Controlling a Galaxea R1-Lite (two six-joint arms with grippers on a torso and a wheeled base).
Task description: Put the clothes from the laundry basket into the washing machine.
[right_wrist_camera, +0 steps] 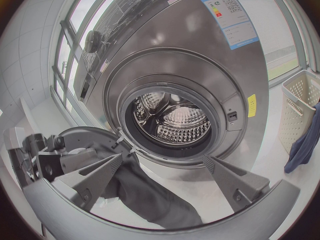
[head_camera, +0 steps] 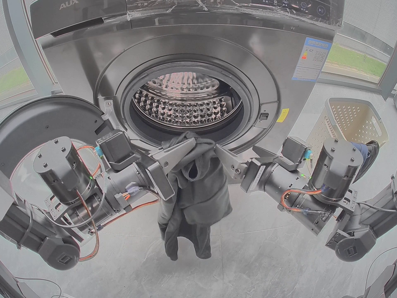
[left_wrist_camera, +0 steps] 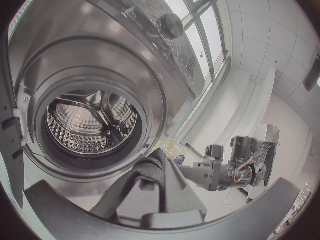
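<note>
Just below the open mouth of the washing machine (head_camera: pixel 281 58) hangs a dark grey garment (head_camera: pixel 202 187), bunched at the top and trailing loose toward the floor (head_camera: pixel 269 261). Its upper folds lie at the lip of the opening but not yet inside the drum (head_camera: pixel 186 100). The left gripper (head_camera: pixel 186 147) appears pressed together on that top bunch, though cloth wraps over its fingers and hides the contact, so the pinch is a judgement. The right gripper (right_wrist_camera: pixel 160 162) sits just beside it on the other side of the garment, fingers spread wide with nothing between them. The door (head_camera: pixel 41 116) stands swung open at the robot's left. Off to the right, the laundry basket (head_camera: pixel 351 116) stands on the floor with a blue garment (head_camera: pixel 362 150) draped over its rim. The grey piece looks light, soft and floppy — it will sag and swing from any single hold, and its long tail may catch on the lip. A second hold lower on the hanging part, or a push deep into the drum before letting go, would likely carry the whole length in.
</note>
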